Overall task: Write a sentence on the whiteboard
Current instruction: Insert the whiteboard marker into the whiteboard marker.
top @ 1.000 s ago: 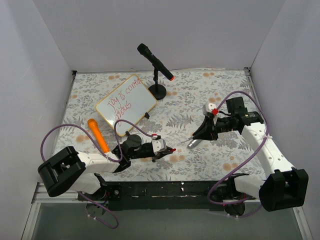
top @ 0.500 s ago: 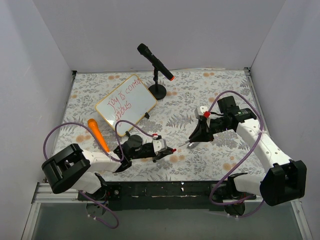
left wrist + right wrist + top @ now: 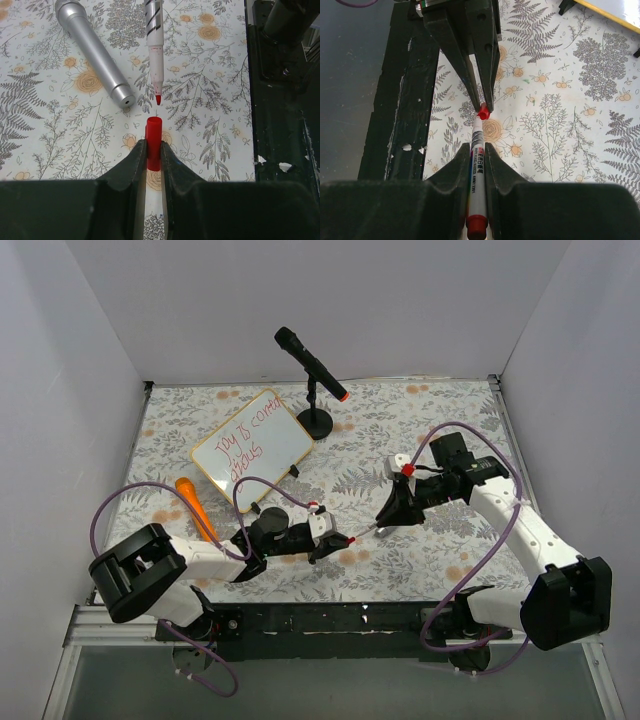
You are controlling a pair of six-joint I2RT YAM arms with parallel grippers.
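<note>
Items counted over the surface (image 3: pixel 420 420):
- One whiteboard (image 3: pixel 283 436), carrying one sentence (image 3: pixel 245 443) in two lines.
- Two microphones: one black microphone (image 3: pixel 311 364) on a stand and one silver microphone (image 3: pixel 93 52).
- One orange cylinder (image 3: pixel 196 509).
- One red marker (image 3: pixel 476 170).
- One red cap (image 3: pixel 153 131).
- Two end effectors: one left end effector (image 3: pixel 153 147) and one right end effector (image 3: pixel 477 150).

Bright, even overhead light, soft shadows; wrist views sharp mid-frame, near jaws dark and blurred.
</note>
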